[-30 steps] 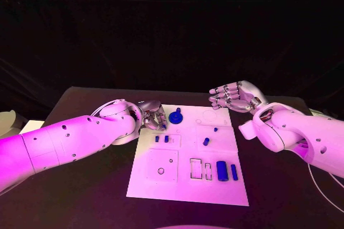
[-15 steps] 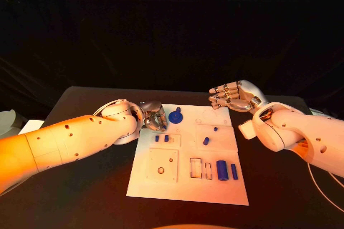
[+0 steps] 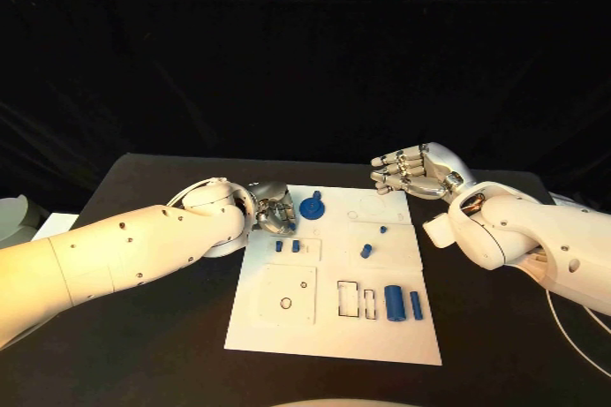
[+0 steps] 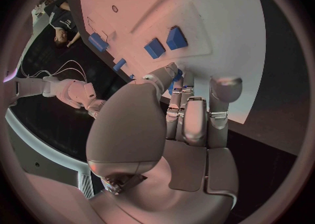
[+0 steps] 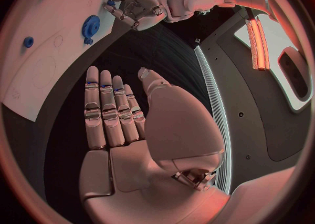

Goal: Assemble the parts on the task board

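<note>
Left hand (image 3: 271,212): fingers curled at task board (image 3: 293,323) edge, grasp cannot be told. Right hand (image 3: 414,174): fingers apart, empty, above desk (image 3: 153,336).

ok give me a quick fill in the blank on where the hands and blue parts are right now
1. The blue gear lies near the board's far edge, closest to the ____ hand.
2. The right hand holds ____.
3. The task board is ____ in colour.
4. The table under the board is ____.

Missing words: left; nothing; white; black
</note>
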